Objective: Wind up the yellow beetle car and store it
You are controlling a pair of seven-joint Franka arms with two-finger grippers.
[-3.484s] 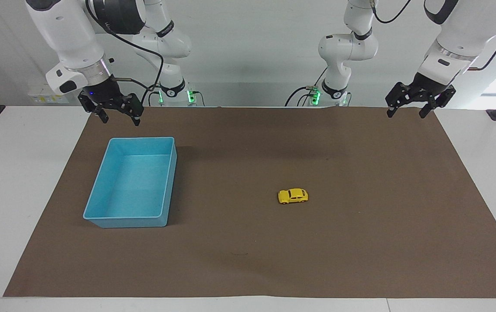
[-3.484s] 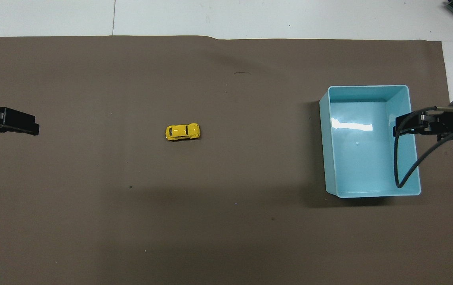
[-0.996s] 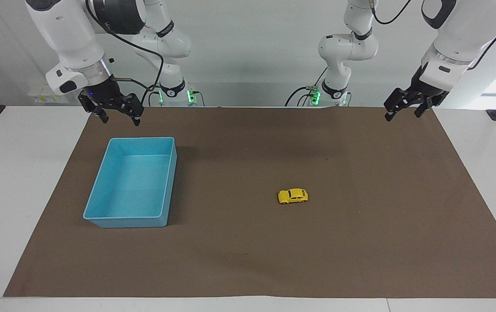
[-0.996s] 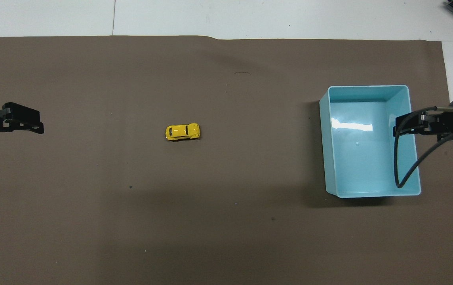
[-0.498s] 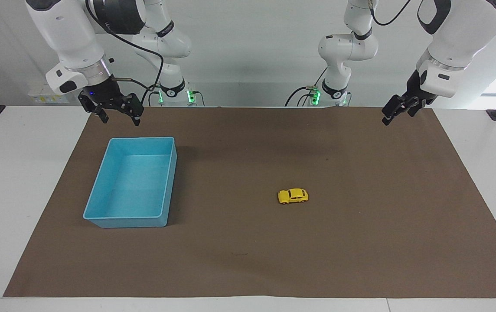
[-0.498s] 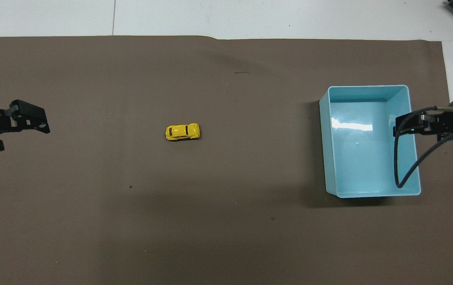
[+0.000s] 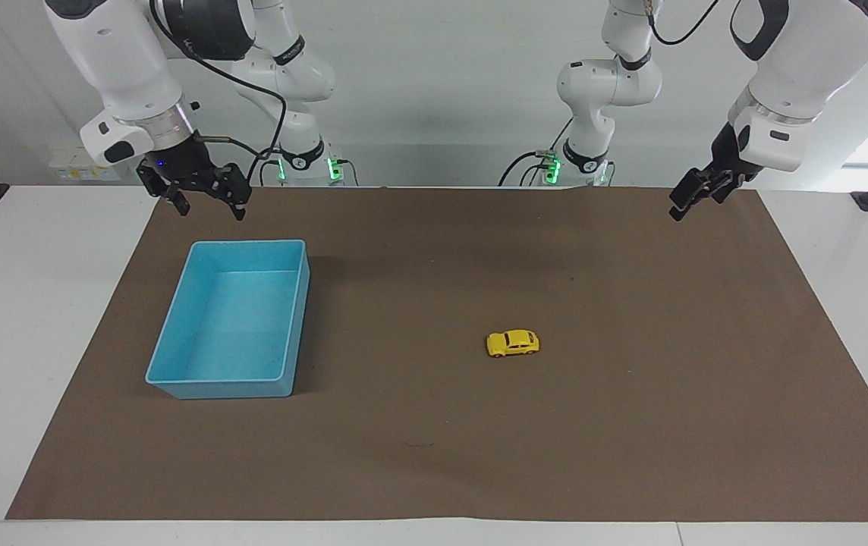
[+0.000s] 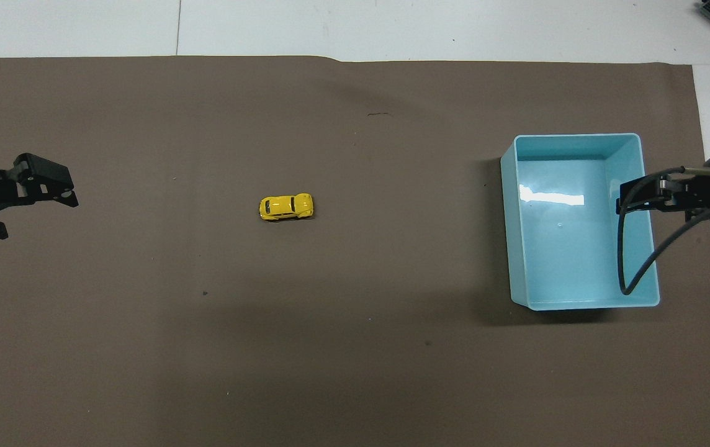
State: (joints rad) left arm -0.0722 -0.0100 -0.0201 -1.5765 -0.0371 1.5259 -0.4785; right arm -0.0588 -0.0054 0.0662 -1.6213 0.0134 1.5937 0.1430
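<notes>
Overhead view first: my white table (image 8: 392,25) carries a flat brown paper mat (image 8: 355,372) that covers nearly all of it, bare white showing only along the edges; most of the mat lies open and unobstructed; toward my right arm's end sits the light blue plastic tray (image 8: 578,139), rectangular with smooth glossy walls and nothing inside; my right pincer (image 7: 202,203) hangs above the mat's edge nearest my bases, over the tray's near rim, fingers spread wide and holding nothing; my left pincer (image 7: 696,197) hangs over the middle of the mat's edge at my left arm's end, turned nearly edge-on in the facing view, fingers apart and holding nothing; the yellow beetle car (image 8: 287,207), tiny, rounded and shiny with dark windows, stands on its wheels near the mat's middle, well apart from the tray and both pincers, with bare mat all round it.
</notes>
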